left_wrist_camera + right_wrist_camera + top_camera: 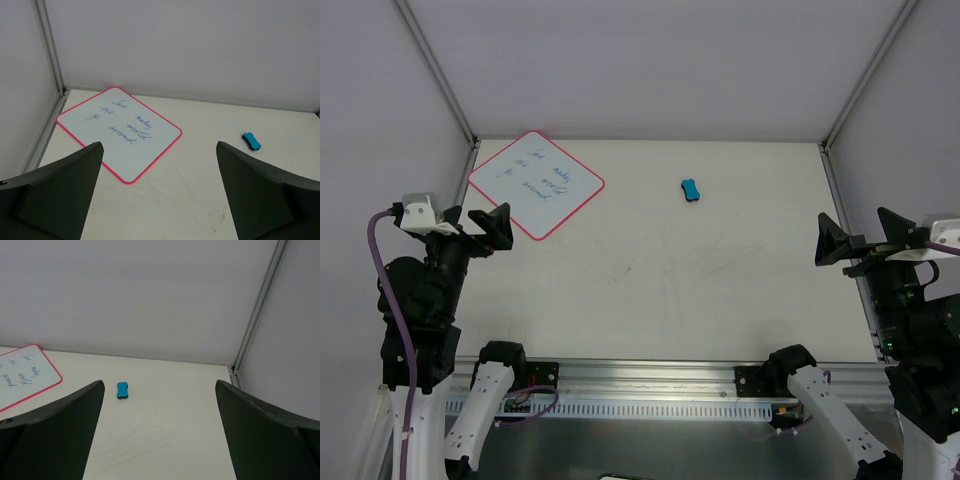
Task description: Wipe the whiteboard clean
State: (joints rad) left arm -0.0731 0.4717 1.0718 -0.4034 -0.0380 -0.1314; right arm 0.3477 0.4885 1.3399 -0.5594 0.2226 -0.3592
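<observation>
While left claw (pixel 159 146) and right claw (pixel 160 383) hang spread, empty, written whiteboard (pixel 536 184) far left, blue eraser (pixel 691 189) apart

Bright, flat, diffuse light; faint soft shadows on scuffed cream tabletop (pixel 720 300); top view softer than wrist views.

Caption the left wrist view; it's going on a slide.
Open left gripper facing the whiteboard with blue handwriting; blue eraser lies apart to its right.

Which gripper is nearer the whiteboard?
The left gripper, held high on the whiteboard's side; the right gripper is across the table, by its opposite edge.
</observation>
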